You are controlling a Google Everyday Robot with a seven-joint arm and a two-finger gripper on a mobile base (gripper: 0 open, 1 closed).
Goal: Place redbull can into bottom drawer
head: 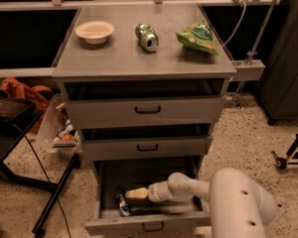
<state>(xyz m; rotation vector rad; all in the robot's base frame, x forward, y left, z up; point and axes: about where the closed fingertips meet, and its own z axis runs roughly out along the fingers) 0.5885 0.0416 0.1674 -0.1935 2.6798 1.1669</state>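
Note:
The bottom drawer is pulled open at the base of the grey cabinet. The redbull can, blue and silver, lies on its side inside the drawer at the front left. My gripper reaches into the drawer from the right, just above and right of the can. Its pale fingers sit close to the can, apart from it.
On the cabinet top are a white bowl, a green can on its side and a green chip bag. The two upper drawers are slightly open. A black stand and clutter are to the left.

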